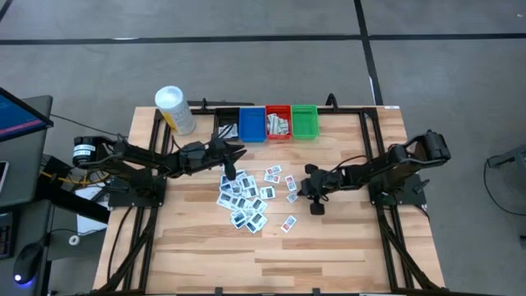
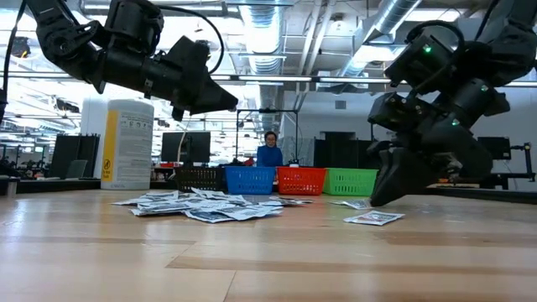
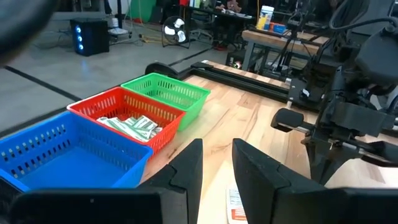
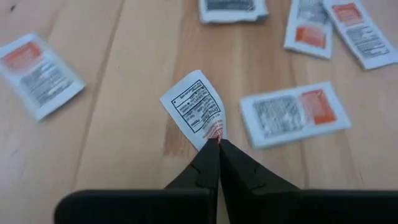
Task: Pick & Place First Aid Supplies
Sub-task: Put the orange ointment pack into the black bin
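The first aid supplies lie as a loose pile of small flat packets point(image 1: 246, 197) point(image 2: 210, 205) on the middle of the wooden table. My left gripper point(image 1: 232, 167) point(image 3: 217, 149) is open and hangs in the air over the pile's far edge, pointing right, across the table; it holds nothing. My right gripper point(image 1: 316, 205) point(image 4: 217, 142) is down at the table, right of the pile, and shut on one white packet point(image 4: 196, 107). More packets point(image 4: 289, 115) lie flat around it. My right gripper pinches the white packet by its red-printed end point(image 4: 213, 130), at the very tips of the two fingers. The fingers slant down onto it from the table's right side. The packet curls forward from the tips; whether its free end point(image 4: 186, 87) rests on the wood, I cannot tell.
Along the far edge stand a black bin point(image 1: 226, 125), a blue bin point(image 1: 252, 123), a red bin point(image 1: 278, 122) with pale strips in it, and a green bin point(image 1: 304, 121). A white-capped yellow container point(image 1: 174, 109) stands left of them. Several packets lie near my right gripper.
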Robot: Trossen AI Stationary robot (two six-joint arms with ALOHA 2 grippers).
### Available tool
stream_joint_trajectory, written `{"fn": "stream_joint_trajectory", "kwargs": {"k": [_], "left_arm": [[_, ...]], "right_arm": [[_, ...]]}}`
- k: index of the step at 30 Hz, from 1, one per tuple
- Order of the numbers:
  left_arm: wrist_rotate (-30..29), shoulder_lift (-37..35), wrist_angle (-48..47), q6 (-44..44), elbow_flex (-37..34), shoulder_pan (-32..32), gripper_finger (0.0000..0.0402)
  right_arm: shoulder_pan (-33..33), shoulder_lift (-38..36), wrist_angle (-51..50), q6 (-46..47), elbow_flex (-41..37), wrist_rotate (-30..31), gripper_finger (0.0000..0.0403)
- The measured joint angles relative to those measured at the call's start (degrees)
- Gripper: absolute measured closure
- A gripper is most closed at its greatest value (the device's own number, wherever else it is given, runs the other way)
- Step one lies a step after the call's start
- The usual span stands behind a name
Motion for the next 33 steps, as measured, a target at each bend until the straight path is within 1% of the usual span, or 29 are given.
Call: {"fn": "stream_joint_trajectory", "kwargs": {"k": [3, 4, 7, 10, 14, 17, 22, 26, 30, 33], "left_arm": [[0.65, 0.02, -0.02, -2.05, 0.0, 0.02, 0.0314], [0.73, 0.02, -0.02, -3.09, 0.0, 0.02, 0.0314], [1.23, 0.02, -0.44, -5.61, 0.02, 0.02, 0.0314], [3.83, 0.01, -0.44, -7.07, 0.04, 0.01, 0.0313], [4.77, 0.02, -0.37, -8.09, 0.11, -0.31, 0.0306], [5.43, 0.02, 0.21, -9.0, 0.11, -0.31, 0.0289], [6.15, 0.01, 1.38, -10.35, 0.14, -0.62, 0.0248], [6.13, 0.02, 1.59, -11.76, 1.06, -1.69, 0.0218], [6.19, 1.03, 1.94, -11.87, 3.28, -3.55, 0.0203], [6.19, 4.01, 2.16, -11.87, 5.73, -4.6, 0.0202]], "right_arm": [[0.56, -2.71, -1.03, -0.61, -0.27, 0.6, 0.04], [0.8, -3.7, -0.73, -0.62, -0.24, 1.74, 0.0401], [1.49, -6.6, -0.09, -0.63, -0.08, 6.43, 0.0401], [2.01, -8.76, 0.0, -0.63, 0.55, 11.59, 0.0402], [2.08, -10.38, 0.57, -0.64, 2.55, 16.99, 0.0402], [2.06, -10.52, 0.59, -1.38, 4.4, 20.0, 0.0402], [2.08, -9.77, 0.74, -3.4, 7.8, 24.27, 0.0402], [1.95, -8.65, 1.49, -5.45, 10.57, 25.24, 0.0402], [1.86, -6.63, 2.13, -7.89, 13.42, 28.26, 0.0402], [1.86, -4.95, 2.24, -8.51, 15.64, 30.61, 0.0403]]}}
